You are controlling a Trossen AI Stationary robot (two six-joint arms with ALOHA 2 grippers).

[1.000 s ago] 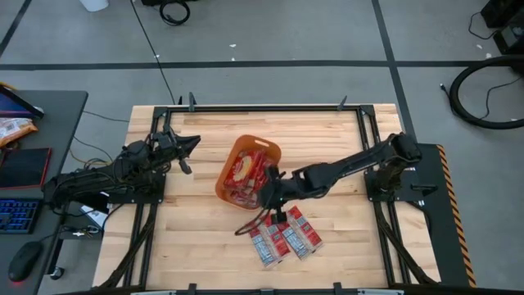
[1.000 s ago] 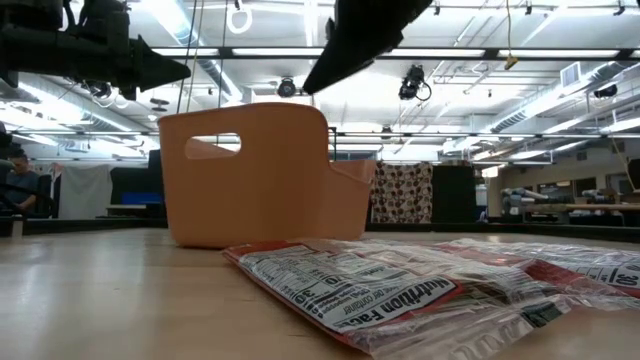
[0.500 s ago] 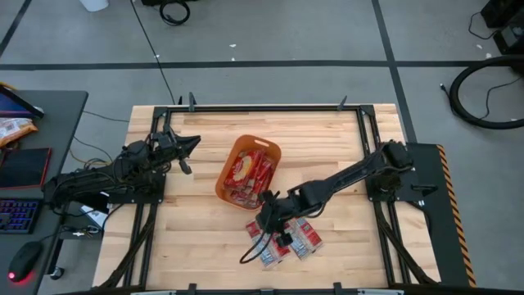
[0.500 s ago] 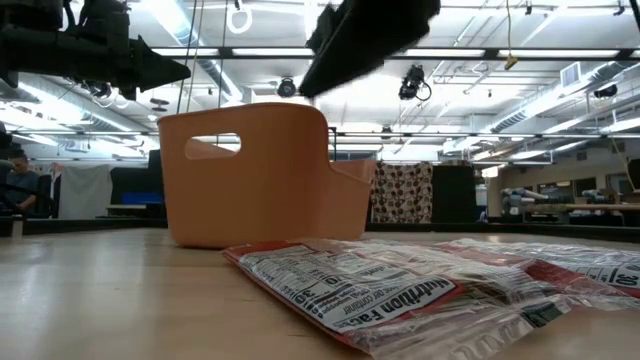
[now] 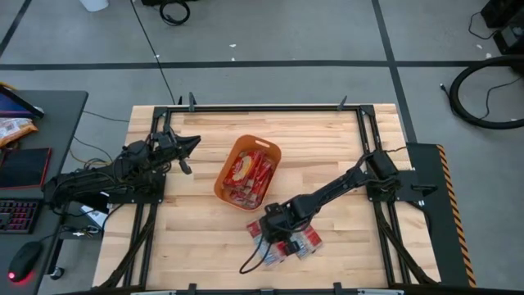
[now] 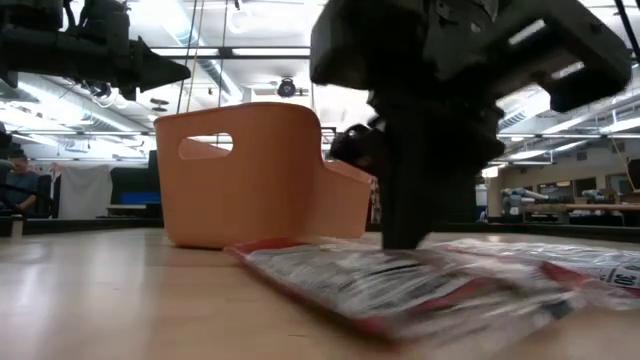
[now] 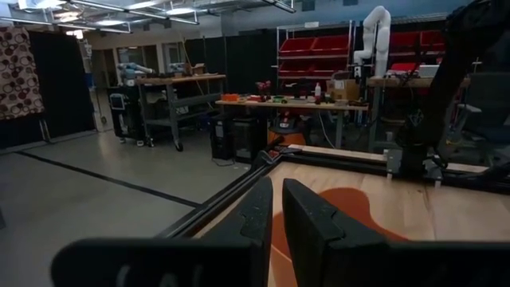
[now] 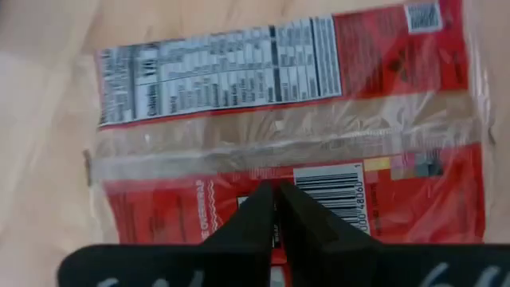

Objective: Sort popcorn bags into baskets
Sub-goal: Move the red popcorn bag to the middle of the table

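Observation:
The orange basket [image 5: 223, 182] [image 6: 250, 170] stands mid-table with several red popcorn bags [image 5: 250, 170] inside. A few more bags [image 5: 309, 240] lie flat on the table near its near edge. My right gripper [image 5: 275, 230] [image 8: 276, 190] is shut and points down onto one of these, a bag [image 8: 287, 104] [image 6: 400, 290] lying with its printed back side up. My left gripper [image 5: 190, 144] [image 7: 276, 209] is shut and waits left of the basket, above the table. My right gripper comes from above, pointing down, with its shut fingertips [image 8: 263, 199] on the bag's back face beside the barcode [image 8: 331, 187]. It presses rather than pinches. The bag lies flat on the table under it.
A dark cable [image 5: 248, 264] trails over the table by the near edge, left of the loose bags. Bare wood lies to the left of and beyond the basket. Both arm bases stand at the table's left and right sides.
My right gripper has moved from above the basket toward the table's near edge and down onto the loose bags. The bag under it now shows blurred in the low view.

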